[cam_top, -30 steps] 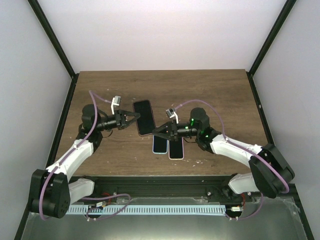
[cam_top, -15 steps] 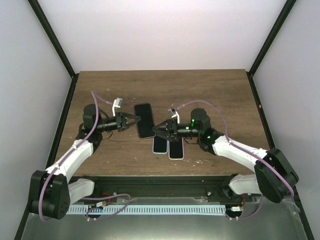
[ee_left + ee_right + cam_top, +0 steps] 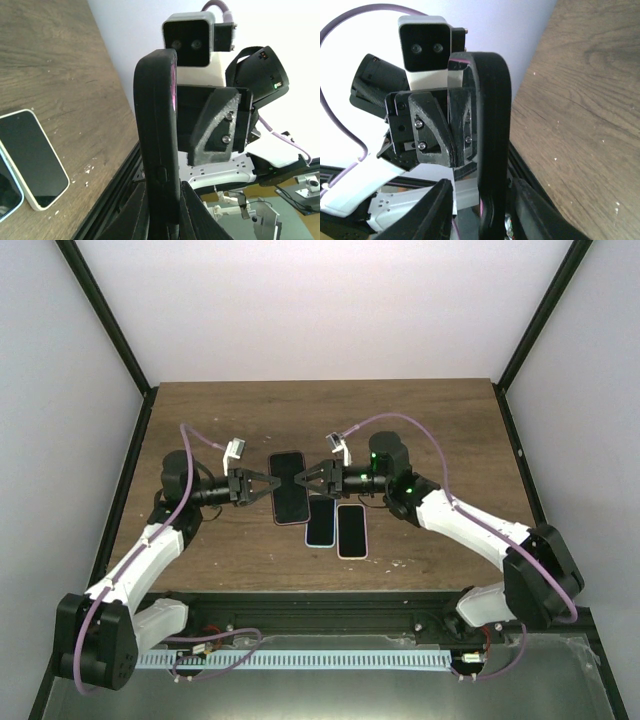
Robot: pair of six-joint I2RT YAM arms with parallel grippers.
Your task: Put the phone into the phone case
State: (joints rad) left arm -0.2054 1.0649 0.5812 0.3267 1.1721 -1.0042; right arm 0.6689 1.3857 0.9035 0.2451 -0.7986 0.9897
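Observation:
A black phone case [image 3: 290,487] with a pink edge showing along it is held above the table between both grippers. My left gripper [image 3: 266,487] is shut on its left edge; the left wrist view shows the case [image 3: 157,130] edge-on with the gripper [image 3: 165,205] pinching it from both sides. My right gripper [image 3: 306,478] is open, its fingers straddling the case's right edge. In the right wrist view the case [image 3: 492,135] stands inside the gripper [image 3: 487,205], with a gap beside the left finger [image 3: 437,210].
Two phones lie flat on the wood table [image 3: 440,430] below the case: a blue-rimmed one [image 3: 321,525] and a white-rimmed one [image 3: 352,531], the latter also in the left wrist view [image 3: 32,160]. The table's black front rail [image 3: 330,605] runs just beyond them.
My right gripper has moved back-left from over the phones on the table to the case's right edge. My left gripper has carried the case slightly nearer.

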